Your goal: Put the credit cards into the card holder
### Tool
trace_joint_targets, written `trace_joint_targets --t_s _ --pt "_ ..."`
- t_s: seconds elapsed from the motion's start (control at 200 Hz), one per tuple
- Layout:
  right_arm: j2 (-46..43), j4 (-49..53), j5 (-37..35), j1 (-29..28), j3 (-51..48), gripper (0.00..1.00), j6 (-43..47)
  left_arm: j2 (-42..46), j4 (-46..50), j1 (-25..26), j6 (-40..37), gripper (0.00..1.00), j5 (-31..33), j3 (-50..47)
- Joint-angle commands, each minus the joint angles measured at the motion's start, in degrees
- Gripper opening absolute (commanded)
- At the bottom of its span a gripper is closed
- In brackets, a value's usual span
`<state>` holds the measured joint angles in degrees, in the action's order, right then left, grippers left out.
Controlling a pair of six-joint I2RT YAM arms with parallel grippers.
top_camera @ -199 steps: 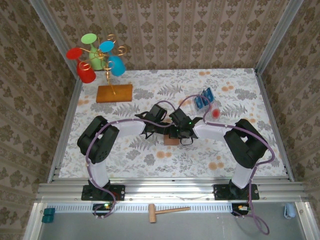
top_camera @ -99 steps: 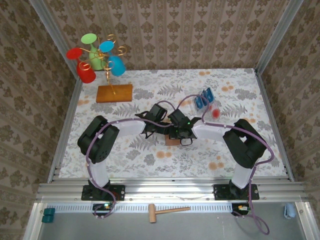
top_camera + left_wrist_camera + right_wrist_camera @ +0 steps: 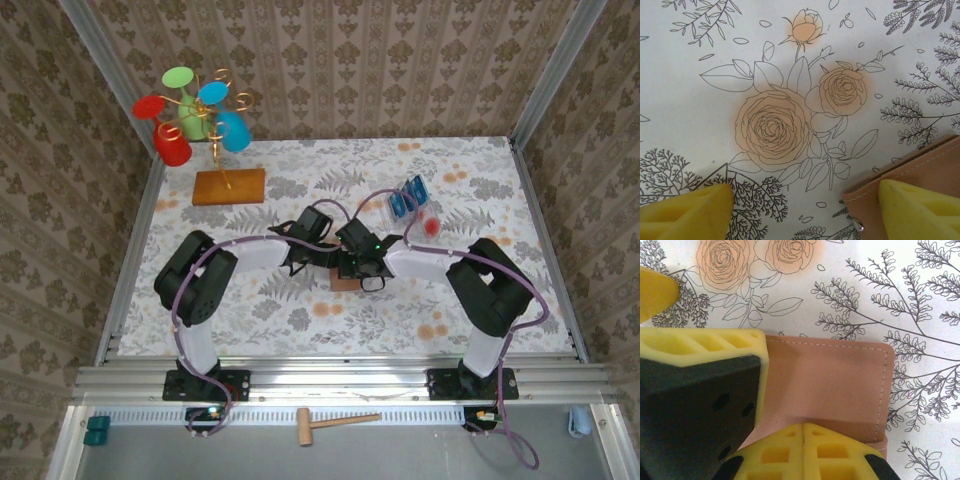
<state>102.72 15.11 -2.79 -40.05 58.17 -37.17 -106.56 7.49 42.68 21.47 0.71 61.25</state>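
The card holder (image 3: 830, 385), a tan stitched wallet, lies closed and flat on the flowered cloth, and a corner of the card holder (image 3: 343, 283) peeks out under both wrists. My right gripper (image 3: 805, 440) is shut, its tips pressed together just over the wallet's middle, with nothing visible between them. My left gripper (image 3: 805, 205) is open. One of its fingers (image 3: 917, 210) is over the wallet's corner (image 3: 910, 172) and the other is over bare cloth. The blue credit cards (image 3: 405, 200) stand in a clear tray at the back right.
A wooden slab (image 3: 229, 186) with a gold stem carrying coloured cups (image 3: 190, 115) stands at the back left. A red spot (image 3: 432, 227) marks the clear tray. A wooden hammer (image 3: 335, 423) lies on the front rail. Patterned walls close in three sides.
The right wrist has edged slightly to the left over the card holder. Both grippers' jaws stand as before.
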Motion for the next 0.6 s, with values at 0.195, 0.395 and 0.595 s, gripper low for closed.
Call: trace_joint_targets --t_s 0.195,0.395,0.595 --pt "11.45 23.84 -4.51 -0.01 -3.25 0.0 3.63 -1.37 0.87 -0.55 1.02 0.77 -4.51 -0.26" --pt "16.27 17.59 -0.82 -0.46 -7.52 0.0 0.28 -1.63 0.64 -0.72 1.04 0.77 -5.24 -0.13" --pt "10.83 21.29 -2.16 -0.42 -3.07 0.0 1.85 -1.29 1.25 -1.25 1.07 0.77 -5.98 0.15"
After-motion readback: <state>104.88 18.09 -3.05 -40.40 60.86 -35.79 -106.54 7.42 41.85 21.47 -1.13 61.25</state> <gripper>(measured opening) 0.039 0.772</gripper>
